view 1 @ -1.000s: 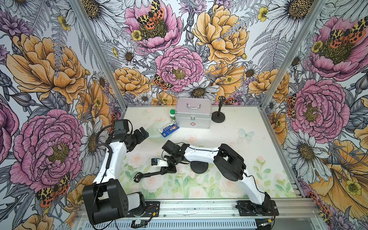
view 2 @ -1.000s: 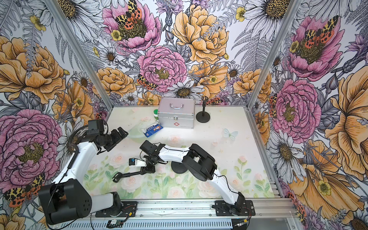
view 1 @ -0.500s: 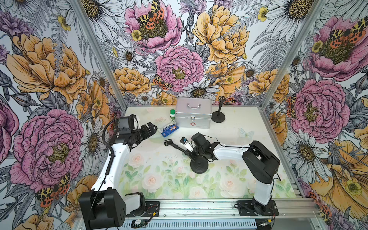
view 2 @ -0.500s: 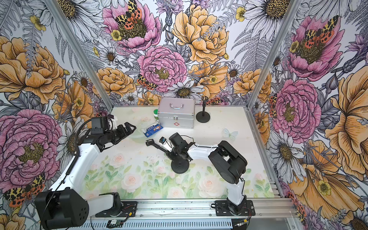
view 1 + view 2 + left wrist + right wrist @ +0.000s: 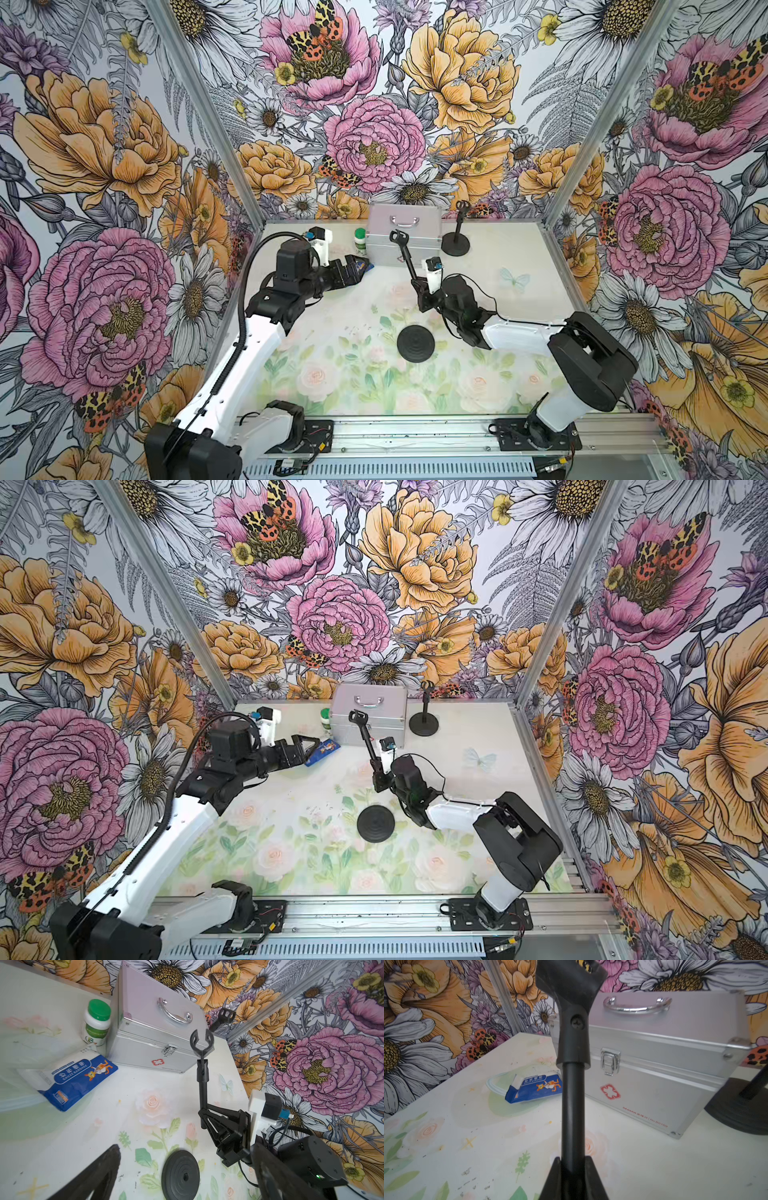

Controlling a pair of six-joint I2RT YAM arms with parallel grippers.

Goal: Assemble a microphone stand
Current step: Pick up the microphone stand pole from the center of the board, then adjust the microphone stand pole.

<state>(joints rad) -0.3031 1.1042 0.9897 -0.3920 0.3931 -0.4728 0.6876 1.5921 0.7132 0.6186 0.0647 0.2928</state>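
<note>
**Both top views.** The right gripper (image 5: 420,287) is clamped on the lower end of the stand pole (image 5: 405,257). It holds the pole off the desk near its centre, clip end uppermost. The round base (image 5: 415,344) lies flat nearer the front edge, apart from the pole. The left gripper (image 5: 353,270) hangs by the blue packet (image 5: 366,263) near the silver case (image 5: 405,226), its jaws spread wide and empty.

**Left wrist view.** The pole (image 5: 202,1088) stands roughly upright, with the base (image 5: 180,1175) lying on the desk beside it.

**Right wrist view.** The fingers (image 5: 552,1180) pinch the pole (image 5: 572,1109) in front of the case (image 5: 654,1059).
</note>
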